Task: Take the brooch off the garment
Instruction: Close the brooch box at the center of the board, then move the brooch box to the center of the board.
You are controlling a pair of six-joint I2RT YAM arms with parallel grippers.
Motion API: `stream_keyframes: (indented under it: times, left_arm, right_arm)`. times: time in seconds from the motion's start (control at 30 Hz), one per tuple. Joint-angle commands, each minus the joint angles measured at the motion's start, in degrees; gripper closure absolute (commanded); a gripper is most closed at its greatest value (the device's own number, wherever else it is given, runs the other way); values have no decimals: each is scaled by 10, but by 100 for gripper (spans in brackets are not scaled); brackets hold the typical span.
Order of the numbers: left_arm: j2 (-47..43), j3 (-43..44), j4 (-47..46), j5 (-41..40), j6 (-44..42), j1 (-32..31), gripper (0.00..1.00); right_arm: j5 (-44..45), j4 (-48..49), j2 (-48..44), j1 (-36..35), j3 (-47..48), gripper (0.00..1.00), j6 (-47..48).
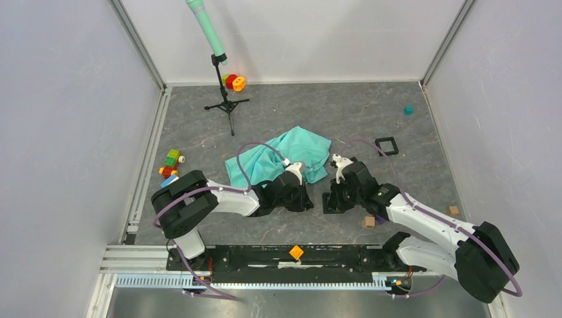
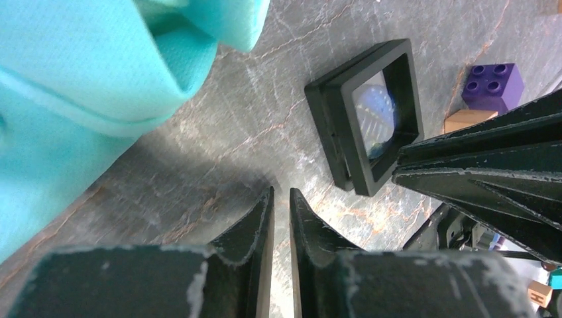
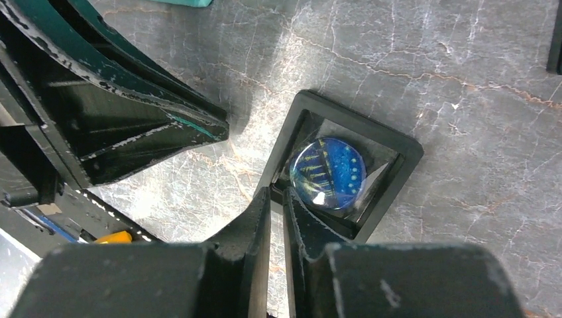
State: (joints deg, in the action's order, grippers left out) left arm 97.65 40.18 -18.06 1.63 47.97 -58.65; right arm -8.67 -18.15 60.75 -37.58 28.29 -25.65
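On the desk (image 1: 397,119) by the garment (image 1: 298,149), the left gripper (image 2: 281,199) is nearly closed and empty, the right gripper (image 3: 277,195) nearly closed at the rim of the case (image 3: 397,149) holding the brooch (image 3: 328,173), grip unclear.

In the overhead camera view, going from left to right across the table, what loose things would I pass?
Stack of coloured toy bricks → crumpled turquoise-green T-shirt → black square frame → small teal object → small light-brown wooden cube near the right wall.
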Motion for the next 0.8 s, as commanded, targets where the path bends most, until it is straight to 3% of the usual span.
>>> stream_keyframes:
  times: [0.0, 0.17, 0.33, 0.47, 0.6, 0.77]
  left_arm:
    - [-57, -20, 24, -25, -17, -2, 81]
    - [-164, -18, 133, -87, -61, 1, 79]
    - [-259, -33, 225, -128, -90, 41, 76]
    - [-306, -55, 248, -117, -103, 99, 76]
    - [-341, -67, 271, -122, -113, 140, 72]
    - [-359, -72, 289, -137, -123, 168, 61]
  right_arm:
    - [32, -10, 3, -41, 44, 83, 8]
    - [101, -13, 52, -123, 86, 84, -26]
    - [146, 16, 113, -148, 89, 84, -54]
    - [185, 19, 158, -149, 98, 84, -57]
    - [215, -2, 175, -132, 96, 82, -38]
    - [215, -11, 118, -24, 37, 77, 7]
